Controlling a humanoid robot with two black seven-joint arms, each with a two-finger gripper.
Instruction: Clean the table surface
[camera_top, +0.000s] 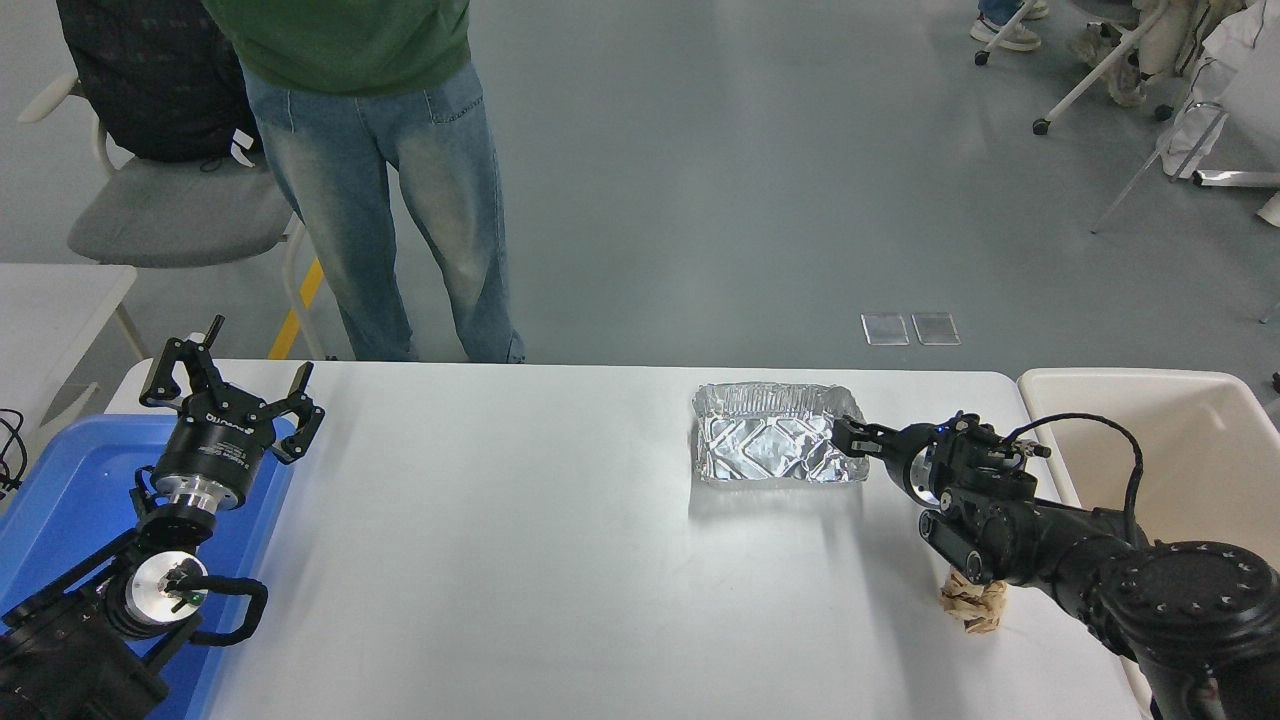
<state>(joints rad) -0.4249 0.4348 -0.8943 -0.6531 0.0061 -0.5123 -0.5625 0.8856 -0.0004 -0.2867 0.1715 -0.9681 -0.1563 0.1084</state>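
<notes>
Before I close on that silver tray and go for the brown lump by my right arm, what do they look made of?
The silver tray looks like thin aluminium foil: bright, mirror-like, with a crimped rim and creased floor, so likely easy to dent. The brown lump looks like crumpled kraft paper: matte tan with sharp folds, partly hidden by the arm. The right tool sits at the tray's right rim.

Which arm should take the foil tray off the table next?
Right. Its pincer is already at the foil tray's right rim, beside the cream tub. The left pincer sits parked over the blue bin, far across the table.
</notes>
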